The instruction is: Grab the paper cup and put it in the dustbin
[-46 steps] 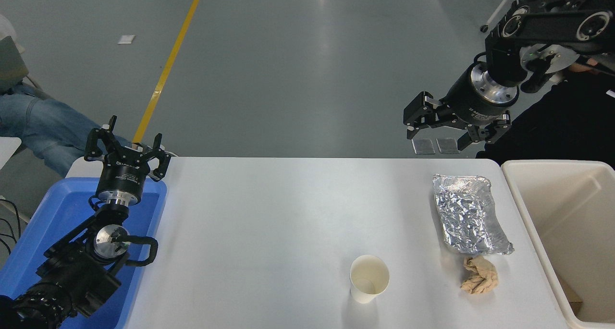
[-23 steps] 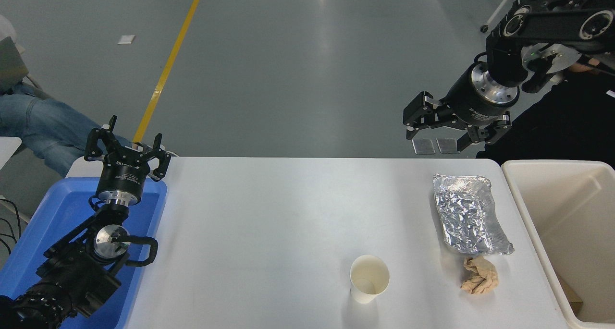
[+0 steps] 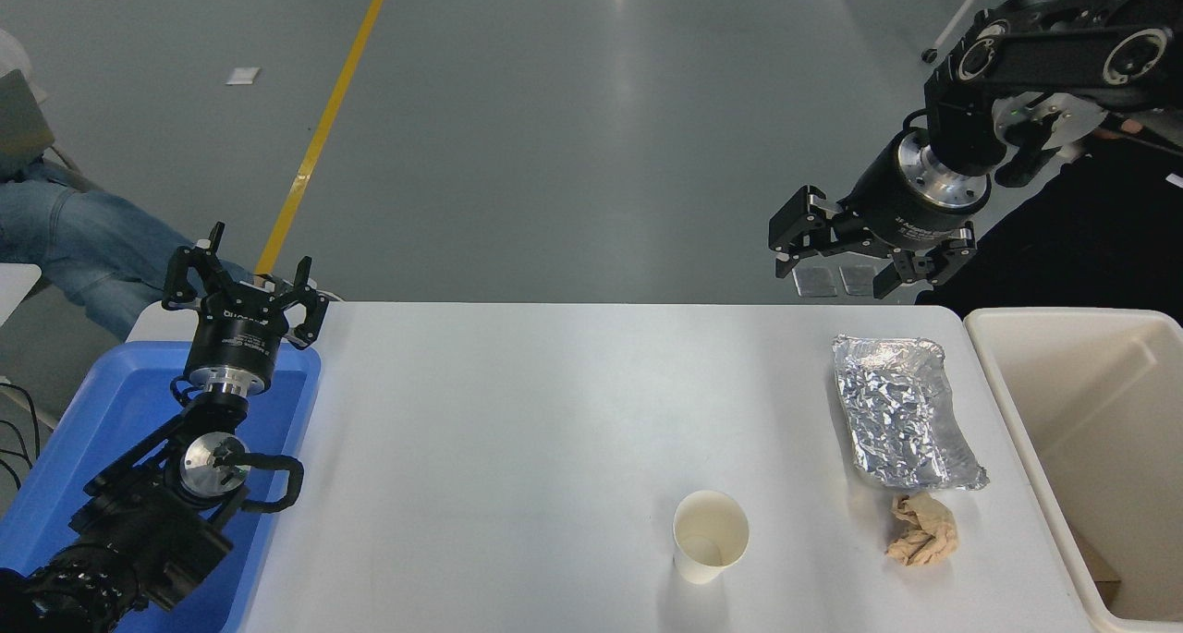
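The paper cup (image 3: 709, 536) stands upright near the table's front edge, right of the middle, its open mouth facing up. The beige dustbin (image 3: 1013, 402) sits off the table's right end, with a bit of brown debris at its bottom. High above the table's far right corner hangs my right gripper (image 3: 835, 279), open and holding nothing, far behind the cup. My left gripper (image 3: 242, 268) is parked at the lower left above the blue tray, open and empty.
A foil tray (image 3: 898, 409) lies near the table's right end, with a crumpled tan paper wad (image 3: 921, 529) just in front of it. A blue plastic tray (image 3: 92, 430) is at the left end. A person's legs in jeans (image 3: 65, 236) show at far left.
My right gripper has shifted slightly left. The cup and my left arm have not moved.
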Controlling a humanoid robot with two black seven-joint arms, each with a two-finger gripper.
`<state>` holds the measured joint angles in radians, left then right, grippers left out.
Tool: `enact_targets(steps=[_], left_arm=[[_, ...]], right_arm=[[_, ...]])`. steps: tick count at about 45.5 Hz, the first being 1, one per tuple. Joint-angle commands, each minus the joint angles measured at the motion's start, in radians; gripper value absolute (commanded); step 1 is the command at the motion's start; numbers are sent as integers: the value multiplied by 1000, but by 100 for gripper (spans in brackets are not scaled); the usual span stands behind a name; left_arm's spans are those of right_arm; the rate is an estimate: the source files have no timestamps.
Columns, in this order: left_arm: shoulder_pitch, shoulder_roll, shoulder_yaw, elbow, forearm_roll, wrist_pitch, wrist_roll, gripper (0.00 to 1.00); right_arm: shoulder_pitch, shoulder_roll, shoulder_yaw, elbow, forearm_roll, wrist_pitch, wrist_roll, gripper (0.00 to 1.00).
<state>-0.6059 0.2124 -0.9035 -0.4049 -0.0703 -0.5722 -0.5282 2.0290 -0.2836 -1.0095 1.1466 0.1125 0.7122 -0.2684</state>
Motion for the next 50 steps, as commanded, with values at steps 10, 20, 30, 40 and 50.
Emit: enact_targets(steps=[10,20,30,40,50], left_arm=[[0,1,0,0,0,0,1,99],[0,-1,0,0,0,0,-1,99],[0,-1,0,0,0,0,1,99],[0,-1,0,0,0,0,-1,99],[0,1,0,0,0,0,-1,99]], right_arm=[[-29,18,-6,163,-60,-8,0,100],[-134,60,9,159,-70,-19,0,100],[-257,106,72,150,-73,-53,0,100],[-392,164,121,81,-79,-71,0,100],[-495,199,147,-28,-108,-89,0,100]])
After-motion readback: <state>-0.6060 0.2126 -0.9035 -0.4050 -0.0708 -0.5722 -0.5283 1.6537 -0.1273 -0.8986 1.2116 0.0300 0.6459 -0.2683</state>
